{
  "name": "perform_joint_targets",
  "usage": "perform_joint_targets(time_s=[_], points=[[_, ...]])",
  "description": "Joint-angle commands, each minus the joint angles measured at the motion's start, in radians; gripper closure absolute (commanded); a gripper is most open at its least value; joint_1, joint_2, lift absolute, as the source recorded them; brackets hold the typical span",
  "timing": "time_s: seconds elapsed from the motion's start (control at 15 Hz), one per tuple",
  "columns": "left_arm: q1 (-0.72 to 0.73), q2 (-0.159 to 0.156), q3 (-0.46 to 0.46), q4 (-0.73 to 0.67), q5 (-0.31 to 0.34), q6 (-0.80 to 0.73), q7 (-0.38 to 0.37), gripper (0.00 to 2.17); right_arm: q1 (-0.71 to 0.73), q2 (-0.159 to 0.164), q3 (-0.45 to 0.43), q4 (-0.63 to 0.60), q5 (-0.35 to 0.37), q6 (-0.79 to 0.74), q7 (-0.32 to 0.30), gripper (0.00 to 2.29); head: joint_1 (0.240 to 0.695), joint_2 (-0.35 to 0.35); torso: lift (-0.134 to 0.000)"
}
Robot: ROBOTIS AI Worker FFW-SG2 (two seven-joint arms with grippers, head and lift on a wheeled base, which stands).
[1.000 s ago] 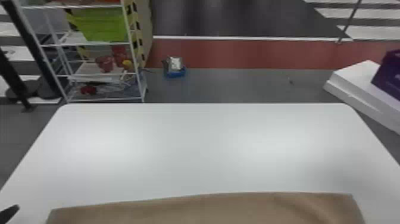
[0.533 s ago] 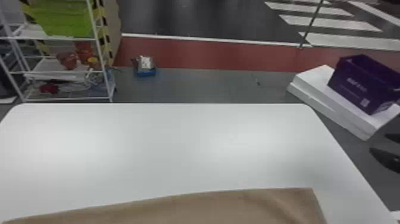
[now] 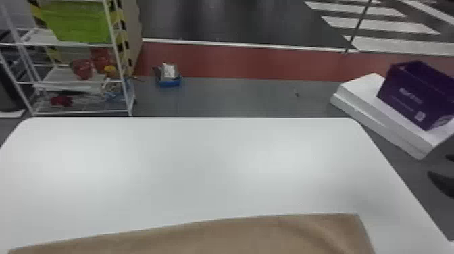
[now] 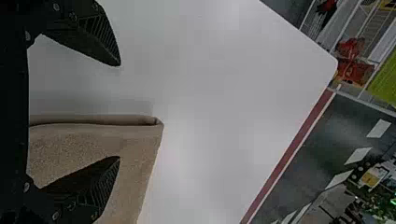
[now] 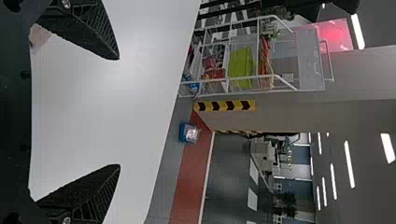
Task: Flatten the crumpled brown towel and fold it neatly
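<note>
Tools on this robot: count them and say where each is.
2. The left tool is open near the towel's folded edge, one finger seen against the cloth, the other against the white table. The right tool, also open, is at the head view's right edge.

Black, pointed fingers (image 4: 79,37) with slanting ribs (image 4: 103,29); small, round metallic screws (image 5: 66,4) near their bases.

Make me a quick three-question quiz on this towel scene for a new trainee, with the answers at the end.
1. True or false: the left pincer and the right pincer are both open.
2. Multiple choice: what stands on the white slabs right of the table? a) a green crate; b) a purple bin; c) a towel.
3. Fill in: the towel on the table is ____ in colour.
Key: 1 true; 2 b; 3 brown.
</note>
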Motion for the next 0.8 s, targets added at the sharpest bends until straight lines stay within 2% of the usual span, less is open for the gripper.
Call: perform_joint_targets(time_s=[0.0,0.27,0.47,0.73], points=[[0.008,-0.003,-0.005,-0.012,-0.013,0.02,-0.045,0.21,0.001,0.002,-0.001,0.0,-0.001,-0.002,0.0,0.05,0.695,-0.15,-0.124],[0.022,-0.003,-0.066,-0.007,-0.108,-0.029,-0.089,0.2,0.001,0.003,-0.003,0.004,-0.004,-0.008,0.0,0.05,0.695,-0.186,-0.124],[0.026,-0.003,-0.12,0.008,-0.188,-0.069,-0.086,0.2,0.001,0.003,-0.001,0.013,-0.013,-0.032,0.002,0.05,0.695,-0.196,-0.124],[0.029,0.003,-0.157,0.02,-0.245,-0.069,-0.087,0.2,0.002,0.0,0.0,0.025,-0.021,-0.048,0.002,0.05,0.695,-0.2,-0.124]])
